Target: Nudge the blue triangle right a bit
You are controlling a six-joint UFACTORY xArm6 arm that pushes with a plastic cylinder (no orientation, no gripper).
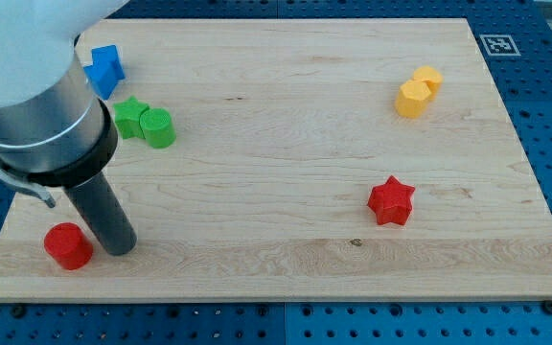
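Note:
The blue block (104,70), partly hidden behind the arm so its shape is unclear, sits near the board's top left corner. My tip (121,248) rests on the board at the bottom left, far below the blue block. It stands right beside a red cylinder (68,246), on that block's right side. A green star (129,117) and a green cylinder (158,127) lie together between the blue block and my tip.
Two yellow blocks (418,92) sit together at the upper right. A red star (391,200) lies right of centre, lower down. The arm's grey body (36,105) covers the board's left edge. The wooden board (286,144) ends in blue pegboard all around.

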